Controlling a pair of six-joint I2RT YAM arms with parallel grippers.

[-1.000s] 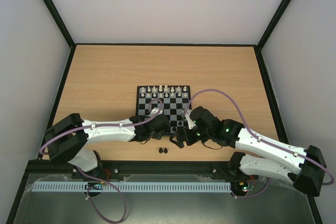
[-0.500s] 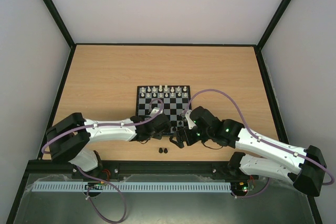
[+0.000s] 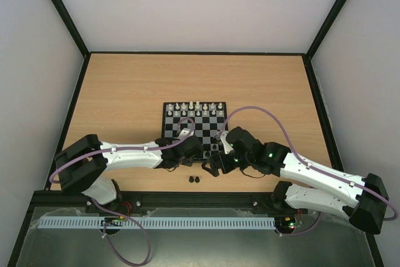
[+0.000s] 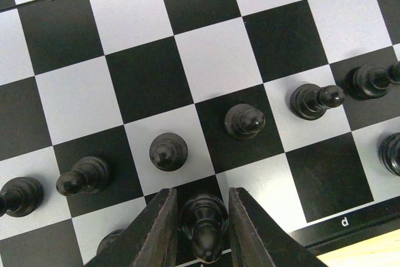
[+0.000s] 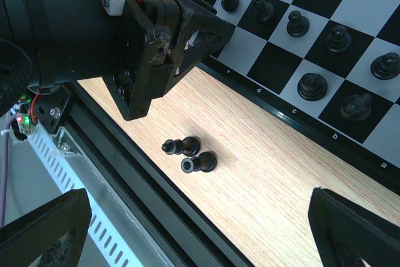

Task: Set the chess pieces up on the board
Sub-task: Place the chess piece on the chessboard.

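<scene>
The board [image 3: 195, 126], at centre of the top view, is lettered "d" [image 4: 344, 222] on its frame. A black piece [image 4: 204, 232] is flanked by the left gripper [image 4: 202, 201]; whether it is grasped cannot be told. The right gripper [image 5: 200, 229] is spread wide, empty. Arm poses are unchanged from earlier.

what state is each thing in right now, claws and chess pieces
black back-row piece, upright on the board, near row
left claw, fingers narrowly apart either side of the black back-row piece, contact unclear
black pawns, upright, one per square
two loose black pieces, standing upright on the table
white pieces, lined up on the far two rows
right claw, wide open, empty
</scene>
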